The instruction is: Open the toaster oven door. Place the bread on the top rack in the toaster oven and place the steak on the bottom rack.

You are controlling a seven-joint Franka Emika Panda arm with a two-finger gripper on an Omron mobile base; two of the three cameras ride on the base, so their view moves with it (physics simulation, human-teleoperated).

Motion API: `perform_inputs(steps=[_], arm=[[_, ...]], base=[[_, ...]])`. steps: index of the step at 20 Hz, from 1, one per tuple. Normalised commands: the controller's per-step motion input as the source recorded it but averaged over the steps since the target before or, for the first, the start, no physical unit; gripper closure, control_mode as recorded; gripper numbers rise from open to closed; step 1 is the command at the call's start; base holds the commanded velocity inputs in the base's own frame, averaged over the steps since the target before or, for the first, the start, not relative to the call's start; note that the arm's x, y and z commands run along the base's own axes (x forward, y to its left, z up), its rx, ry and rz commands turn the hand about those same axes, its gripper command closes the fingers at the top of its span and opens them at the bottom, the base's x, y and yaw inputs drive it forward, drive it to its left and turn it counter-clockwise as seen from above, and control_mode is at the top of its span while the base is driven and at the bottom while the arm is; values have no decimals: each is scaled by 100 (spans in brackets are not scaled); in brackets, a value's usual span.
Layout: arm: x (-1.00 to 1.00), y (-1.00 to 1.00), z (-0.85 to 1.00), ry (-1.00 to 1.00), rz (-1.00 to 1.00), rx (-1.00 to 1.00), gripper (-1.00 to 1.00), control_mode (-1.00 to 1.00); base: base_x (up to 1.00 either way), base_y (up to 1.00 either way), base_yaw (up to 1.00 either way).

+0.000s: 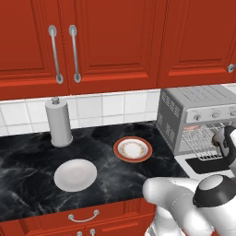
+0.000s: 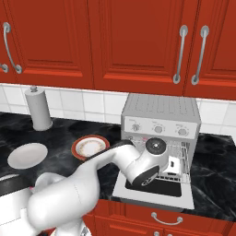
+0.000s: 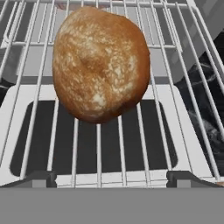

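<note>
The gripper [image 3: 112,178] is hanging wide open and empty near the bread [image 3: 100,63], which is lying on the top rack [image 3: 183,65] beyond its fingertips.

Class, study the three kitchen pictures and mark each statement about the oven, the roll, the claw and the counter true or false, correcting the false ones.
1. The silver-grey toaster oven door is shut. False: it hangs open, lying flat in front of the oven.
2. The lumpy round brown bread roll lies on a silver wire rack. True.
3. The claw is clamped on the roll. False: its tips stand wide apart, clear of the roll.
4. A red-rimmed plate sits on the dark marble counter, left of the boxy silver toaster oven. True.
5. The plain white plate holds a steak. False: it is bare.
</note>
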Motion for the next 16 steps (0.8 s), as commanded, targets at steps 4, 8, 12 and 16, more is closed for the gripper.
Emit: perform_inputs(steps=[4, 8, 12, 16], arm=[[-13, 0, 41, 1, 0, 0, -100, -100], [-21, 0, 48, 17, 0, 0, -100, -100], [-38, 0, 6, 25, 0, 0, -100, -100], [-25, 13, -18, 16, 0, 3, -100, -100]], base=[[0, 0, 0], [0, 0, 0], [0, 0, 0], [0, 0, 0]])
